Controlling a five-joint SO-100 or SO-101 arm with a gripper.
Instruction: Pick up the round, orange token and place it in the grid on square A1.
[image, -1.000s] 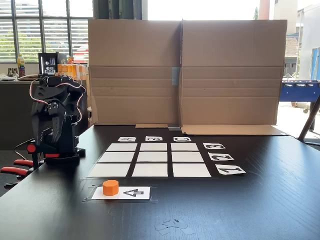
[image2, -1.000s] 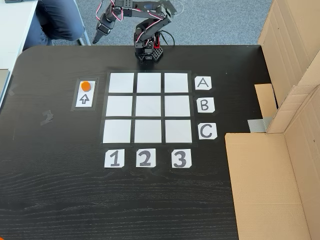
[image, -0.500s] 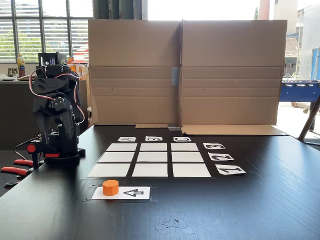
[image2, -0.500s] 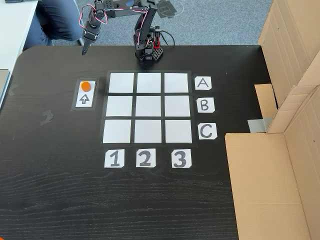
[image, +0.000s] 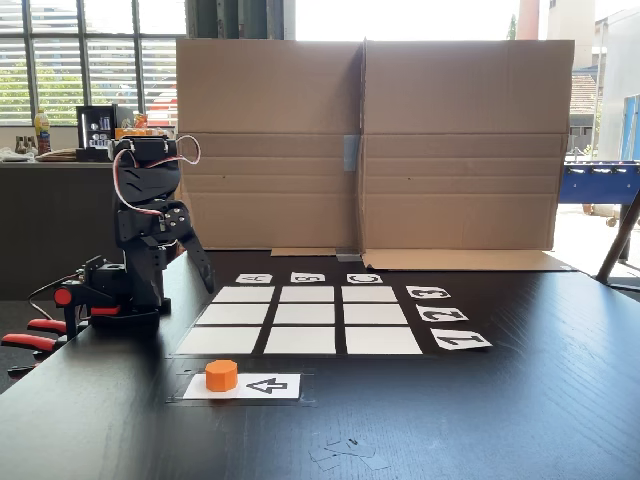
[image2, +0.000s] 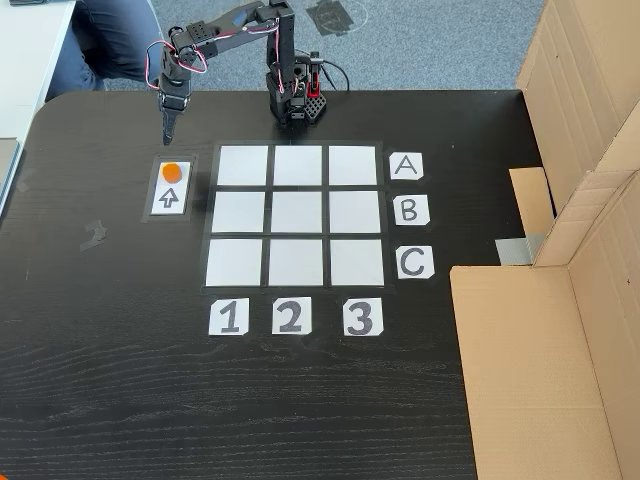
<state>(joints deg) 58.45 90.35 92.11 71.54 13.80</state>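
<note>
The orange token sits on one end of a white arrow card, beside the grid. Square A1 is bare white, the corner nearest the token. My gripper points down with its fingers part open and nothing in them. It hovers a short way behind the token, on the arm-base side, apart from it. The arm's base stands at the table edge behind row A.
Tall cardboard walls border the side by the letter labels. Letter labels and number labels edge the grid. A seated person is beyond the table. Paper scraps lie near the front.
The arm has unfolded from over its base and swung out toward the token, bringing the gripper close behind it. The token has not moved.
</note>
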